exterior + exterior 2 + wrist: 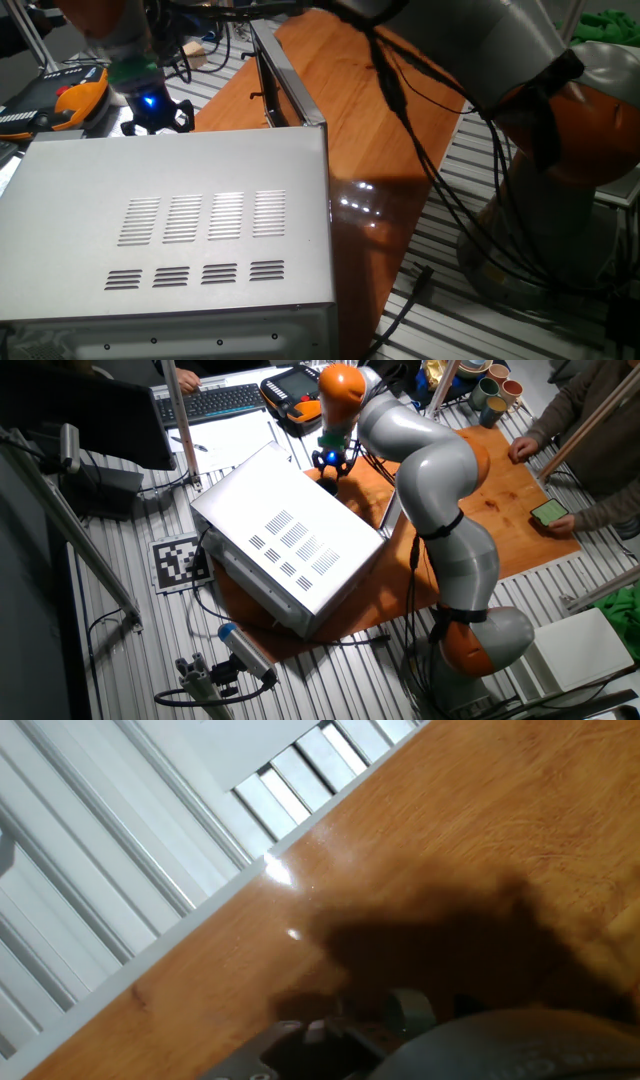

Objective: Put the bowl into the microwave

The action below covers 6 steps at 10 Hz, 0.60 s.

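KUKA iiwa arm (440,510): silver-grey rounded links with orange joint bands.

Smooth grey shells; orange rings at base, elbow and wrist. Black cables (420,130) run loose along the links and down to the base (480,645). At the wrist, a pale green collar (135,72) sits above a black flange with a lit blue lamp (150,100). Gripper (400,1020) seen as a dark, blurred housing in the hand view.

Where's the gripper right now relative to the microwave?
In both fixed views the gripper hangs beyond the microwave's far side, near its open door, low over the wooden board. Its blue light is lit.
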{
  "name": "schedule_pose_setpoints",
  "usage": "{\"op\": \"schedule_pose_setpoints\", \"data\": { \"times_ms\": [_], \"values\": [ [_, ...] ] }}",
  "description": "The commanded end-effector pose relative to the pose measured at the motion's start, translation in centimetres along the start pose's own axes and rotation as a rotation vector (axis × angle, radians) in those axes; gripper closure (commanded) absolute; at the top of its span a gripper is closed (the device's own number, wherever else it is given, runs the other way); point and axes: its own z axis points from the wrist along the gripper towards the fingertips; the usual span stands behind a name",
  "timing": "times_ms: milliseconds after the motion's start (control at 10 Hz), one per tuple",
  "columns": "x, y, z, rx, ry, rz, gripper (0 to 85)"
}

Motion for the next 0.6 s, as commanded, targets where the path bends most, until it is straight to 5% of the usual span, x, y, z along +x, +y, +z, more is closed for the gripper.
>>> {"op": "schedule_pose_setpoints", "data": {
  "times_ms": [0,200,500],
  "values": [
    [0.01,0.0,0.04,0.006,0.017,-0.003,34.0],
    [0.11,-0.03,0.15,0.003,0.069,-0.009,34.0],
    [0.28,-0.21,0.42,0.003,0.072,-0.023,34.0]
  ]
}}
